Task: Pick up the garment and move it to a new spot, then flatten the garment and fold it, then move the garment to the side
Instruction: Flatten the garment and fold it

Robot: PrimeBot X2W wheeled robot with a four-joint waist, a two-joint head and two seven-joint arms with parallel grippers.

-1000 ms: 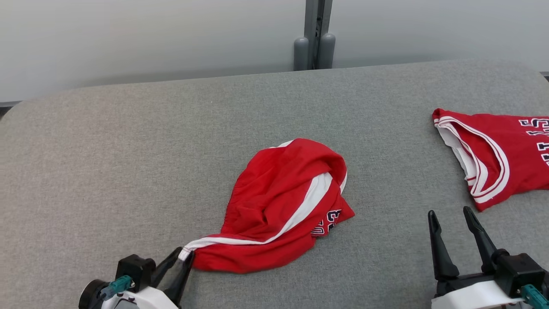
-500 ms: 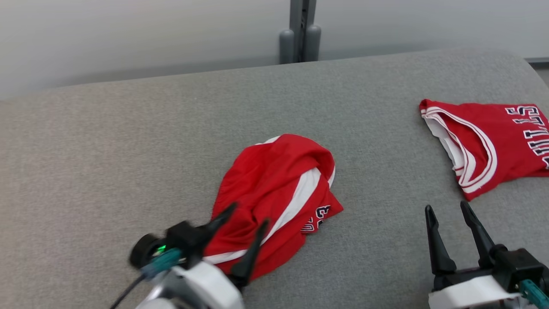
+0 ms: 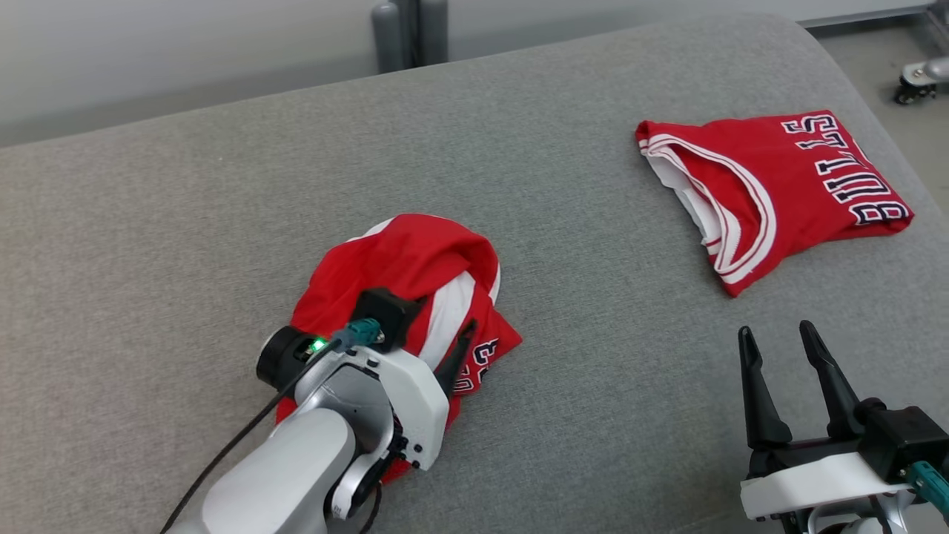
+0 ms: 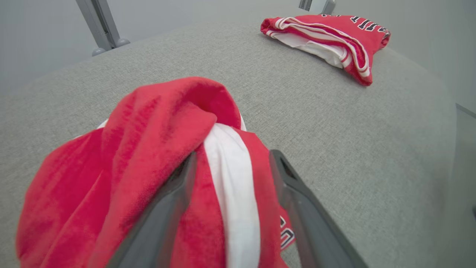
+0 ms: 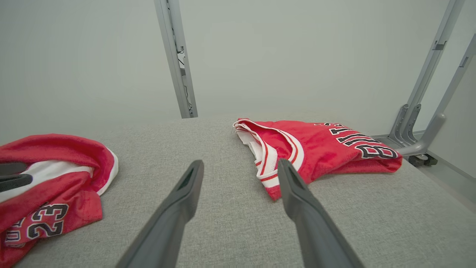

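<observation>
Left wrist view is showing you the left gripper (image 4: 233, 156) with its fingers spread, straddling the white stripe (image 4: 232, 193) of the crumpled red garment (image 4: 156, 123); nothing is being pinched. Head view is placing that garment toward 7 o'clock on the grey padded table (image 3: 185, 222), with the left arm (image 3: 296, 460) covering its near part. Right gripper (image 3: 775, 328) is hovering at 5 o'clock, fingers apart, holding nothing, well apart from the garment. Folded jersey (image 3: 771, 178) is lying at 2 o'clock. Right wrist view is giving you the number 23 (image 5: 46, 219) on the garment's hem.
</observation>
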